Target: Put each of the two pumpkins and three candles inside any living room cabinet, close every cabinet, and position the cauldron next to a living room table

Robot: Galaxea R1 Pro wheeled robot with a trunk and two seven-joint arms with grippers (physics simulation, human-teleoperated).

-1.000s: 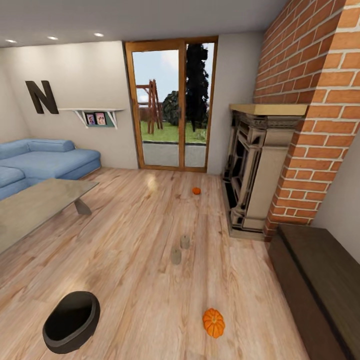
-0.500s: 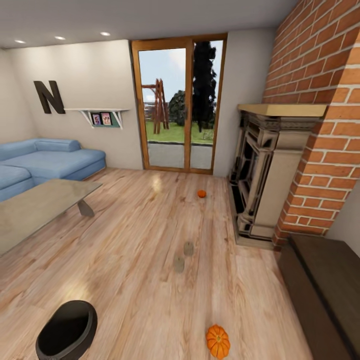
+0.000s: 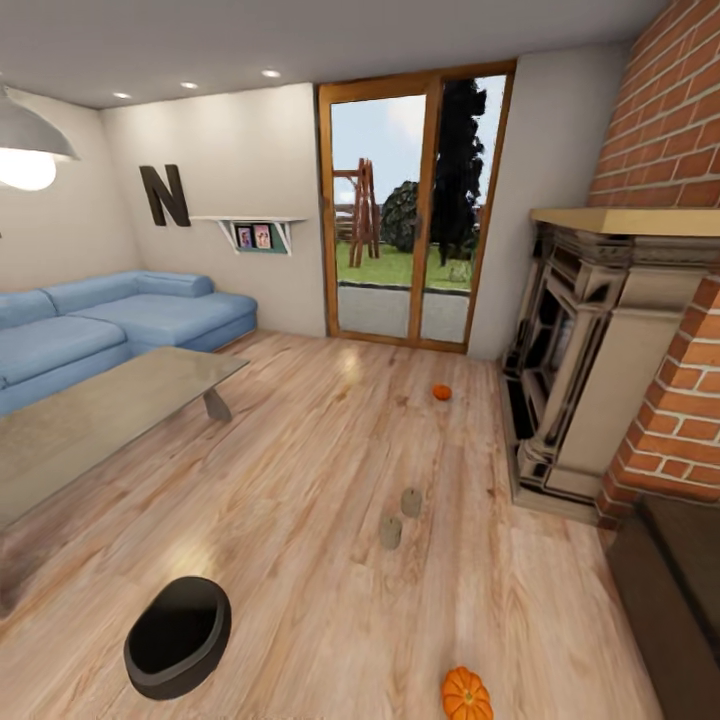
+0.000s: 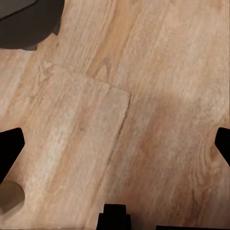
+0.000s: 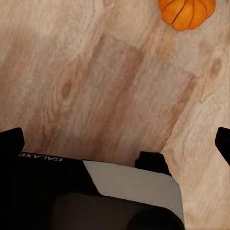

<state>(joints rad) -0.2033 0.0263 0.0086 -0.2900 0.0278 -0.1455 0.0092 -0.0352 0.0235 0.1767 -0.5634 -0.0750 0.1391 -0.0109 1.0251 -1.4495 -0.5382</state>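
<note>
Left hand (image 4: 115, 143) spread wide above bare wooden floor (image 4: 143, 72), empty, with a candle (image 4: 9, 197) just beside one fingertip. Right hand (image 5: 115, 143) likewise spread, empty, with a pumpkin (image 5: 187, 12) ahead of it. Farther off: cauldron (image 3: 178, 637), second pumpkin (image 3: 442, 392) near the fireplace (image 3: 585, 370), two candles (image 3: 400, 518), cabinet (image 3: 675, 590).

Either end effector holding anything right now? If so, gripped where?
Nothing is held. The left end effector and right end effector are both open over bare wooden floor; the small ribbed orange pumpkin lies loose on the floor.
</note>
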